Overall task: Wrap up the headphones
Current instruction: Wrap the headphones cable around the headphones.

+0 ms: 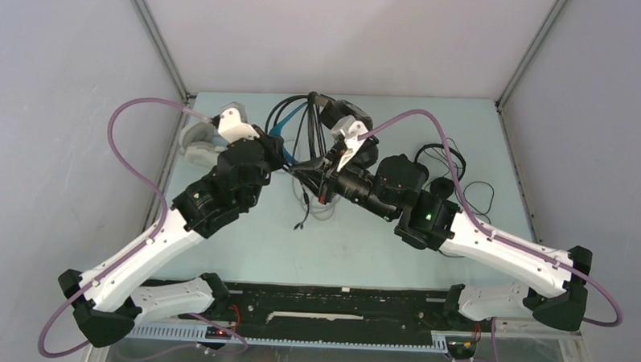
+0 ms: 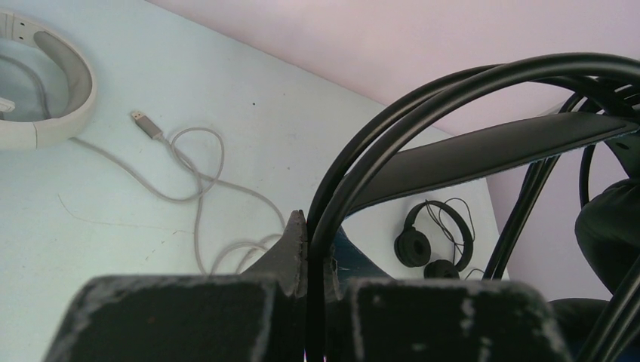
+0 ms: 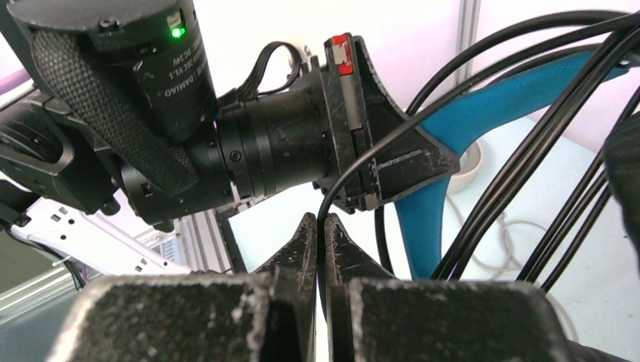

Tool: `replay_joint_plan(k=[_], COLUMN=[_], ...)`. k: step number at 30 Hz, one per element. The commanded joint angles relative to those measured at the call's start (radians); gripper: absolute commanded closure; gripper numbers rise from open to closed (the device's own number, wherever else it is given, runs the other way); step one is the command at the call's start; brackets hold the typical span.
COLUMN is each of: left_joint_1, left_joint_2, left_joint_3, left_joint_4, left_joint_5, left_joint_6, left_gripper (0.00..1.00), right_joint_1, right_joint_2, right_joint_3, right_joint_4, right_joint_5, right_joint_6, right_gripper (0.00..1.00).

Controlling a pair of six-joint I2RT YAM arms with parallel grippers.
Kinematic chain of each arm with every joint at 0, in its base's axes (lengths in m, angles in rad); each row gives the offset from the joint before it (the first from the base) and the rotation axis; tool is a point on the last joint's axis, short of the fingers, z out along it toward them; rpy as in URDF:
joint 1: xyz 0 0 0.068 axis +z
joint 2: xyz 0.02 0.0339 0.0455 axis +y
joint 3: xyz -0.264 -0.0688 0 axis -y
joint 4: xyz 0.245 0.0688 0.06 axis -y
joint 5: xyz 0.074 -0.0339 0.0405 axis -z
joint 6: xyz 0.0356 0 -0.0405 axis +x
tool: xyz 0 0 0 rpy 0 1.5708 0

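The black over-ear headphones with the blue headband (image 1: pixel 335 121) are lifted at mid-table between both arms. My left gripper (image 1: pixel 284 157) is shut on loops of their black cable (image 2: pixel 355 151), under the dark headband (image 2: pixel 490 147). My right gripper (image 1: pixel 324 179) is shut on a single strand of the same black cable (image 3: pixel 340 188), just beside the left gripper's fingers (image 3: pixel 392 162); the blue headband (image 3: pixel 483 113) curves behind. The bulky white headphones (image 1: pixel 199 140) lie at the left, also in the left wrist view (image 2: pixel 53 105), with their grey cable (image 2: pixel 189 181) loose. The small black on-ear pair (image 1: pixel 442 171) lies at the right.
The grey cable's plug (image 2: pixel 146 124) lies on the pale blue table (image 1: pixel 363 247). The small on-ear pair's thin cord (image 1: pixel 482 195) trails right. Grey enclosure walls (image 1: pixel 62 99) and metal posts stand around the table. A black rail (image 1: pixel 337 298) runs along the near edge.
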Motion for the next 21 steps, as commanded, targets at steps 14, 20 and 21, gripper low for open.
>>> replay_joint_plan(k=[14, 20, 21], left_joint_1=[0.112, 0.111, 0.112], left_joint_2=[-0.019, -0.045, -0.048], left_joint_3=[0.030, 0.026, 0.025], left_joint_4=[0.057, 0.042, 0.041], left_joint_5=[0.147, 0.186, 0.193], left_joint_6=[-0.201, -0.228, -0.230], left_gripper=[1.00, 1.00, 1.00], right_joint_1=[0.121, 0.125, 0.128], right_joint_2=[-0.016, -0.009, -0.006], right_joint_3=[0.007, 0.004, 0.004], right_joint_4=[-0.206, -0.202, -0.197], right_joint_5=[0.322, 0.379, 0.392], right_joint_6=[-0.058, -0.106, -0.115], right_gripper=[1.00, 0.98, 0.98])
